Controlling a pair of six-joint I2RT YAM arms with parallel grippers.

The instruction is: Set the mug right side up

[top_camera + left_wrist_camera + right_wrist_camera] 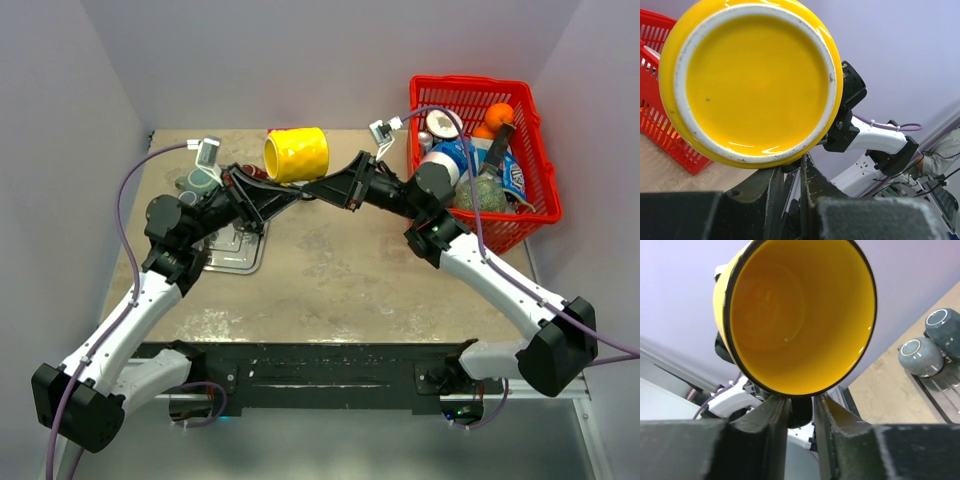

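Two robot arms are meeting over the far part of the desk point(340, 270), and both are reaching for one yellow mug point(297, 155). The mug is hanging in the air and is not touching the desk. It is lying on its side. Its flat bottom is facing the left arm, and its open mouth is facing the right arm.

The left gripper point(792, 172) is coming up from under the mug. Its two fingers are squeezed tight on a dark part at the lower side of the mug, so it is holding the mug up.

The right gripper point(800, 410) is sitting just under the black rim of the mug. Its fingers are close together, with a dark part of the mug between them. The pictures are not showing if they are pinching it yet.

Two grey cups point(921, 356) are sitting upside down on a metal tray point(235, 255) at the left side of the desk. At the right a red basket point(470, 82) is holding an orange and other things.
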